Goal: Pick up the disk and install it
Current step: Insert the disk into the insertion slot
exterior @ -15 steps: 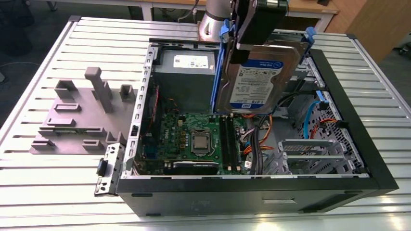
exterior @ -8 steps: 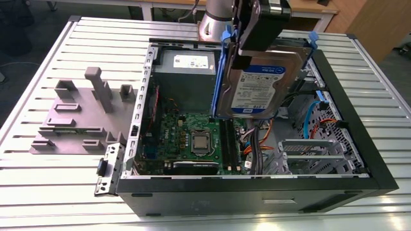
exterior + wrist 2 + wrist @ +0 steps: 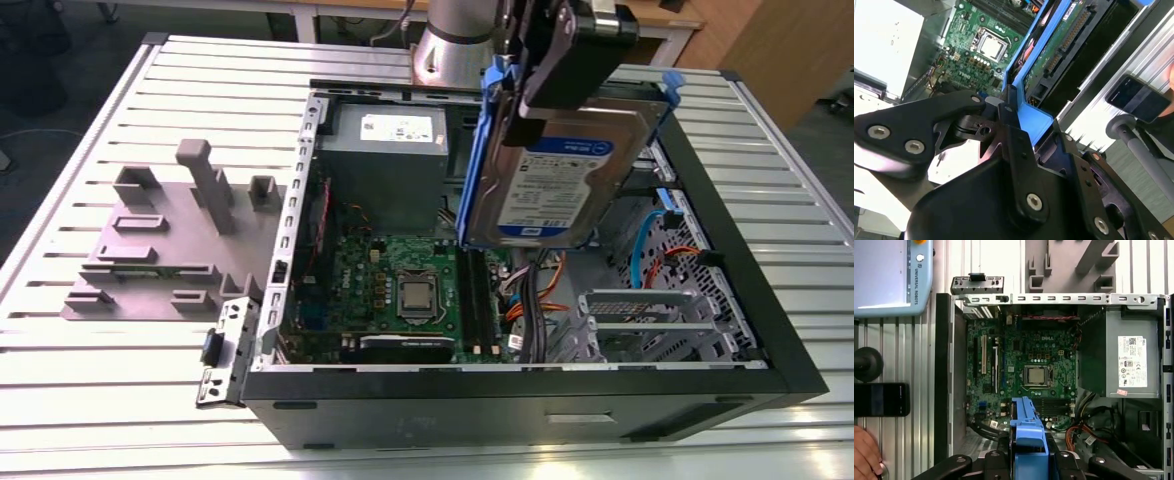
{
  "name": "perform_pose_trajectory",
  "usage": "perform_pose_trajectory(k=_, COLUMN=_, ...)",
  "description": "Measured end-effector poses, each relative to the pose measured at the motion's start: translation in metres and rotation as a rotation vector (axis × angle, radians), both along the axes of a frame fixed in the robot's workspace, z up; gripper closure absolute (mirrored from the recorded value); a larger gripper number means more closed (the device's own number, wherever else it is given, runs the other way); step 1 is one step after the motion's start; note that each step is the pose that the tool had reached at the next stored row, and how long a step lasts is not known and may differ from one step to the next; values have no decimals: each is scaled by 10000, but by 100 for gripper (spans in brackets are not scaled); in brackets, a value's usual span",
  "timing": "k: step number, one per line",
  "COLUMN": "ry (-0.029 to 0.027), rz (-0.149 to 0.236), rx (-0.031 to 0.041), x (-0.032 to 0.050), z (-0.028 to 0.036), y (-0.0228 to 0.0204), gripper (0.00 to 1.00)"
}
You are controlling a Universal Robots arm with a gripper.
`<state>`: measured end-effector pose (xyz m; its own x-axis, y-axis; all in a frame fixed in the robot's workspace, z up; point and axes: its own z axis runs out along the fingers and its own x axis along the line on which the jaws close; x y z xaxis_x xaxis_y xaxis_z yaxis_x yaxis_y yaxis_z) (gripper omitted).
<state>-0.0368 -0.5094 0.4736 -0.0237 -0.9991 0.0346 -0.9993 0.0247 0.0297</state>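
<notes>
My fingers (image 3: 1016,150) clamped on silver hard-drive disk in blue plastic carrier frame (image 3: 554,190). Disk hangs near-upright, long axis pointing down into open black computer case (image 3: 534,405) directly beneath.

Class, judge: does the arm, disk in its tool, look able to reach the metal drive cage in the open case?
Probably yes: the case lies open on top and the tool holds the disk above it; cables beside the drive cage might interfere.
</notes>
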Motion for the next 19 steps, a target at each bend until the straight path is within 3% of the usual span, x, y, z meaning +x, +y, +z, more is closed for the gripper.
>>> perform_pose_trajectory(k=5, ry=0, rz=0, rx=-2, x=73, z=-2, y=-3, gripper=64)
perform_pose_trajectory(k=8, ry=0, rz=0, rx=0, x=90, z=-6, y=-28, gripper=64)
perform_pose_trajectory(k=11, ry=0, rz=0, rx=-2, x=95, z=-11, y=-94, gripper=64)
perform_pose_trajectory(k=15, ry=0, rz=0, rx=-1, x=116, z=-23, y=-215, gripper=64)
perform_pose_trajectory(k=17, ry=0, rz=-1, rx=0, x=158, z=-34, y=-261, gripper=64)
perform_pose_trajectory(k=19, ry=0, rz=0, rx=1, x=244, z=-46, y=-277, gripper=64)
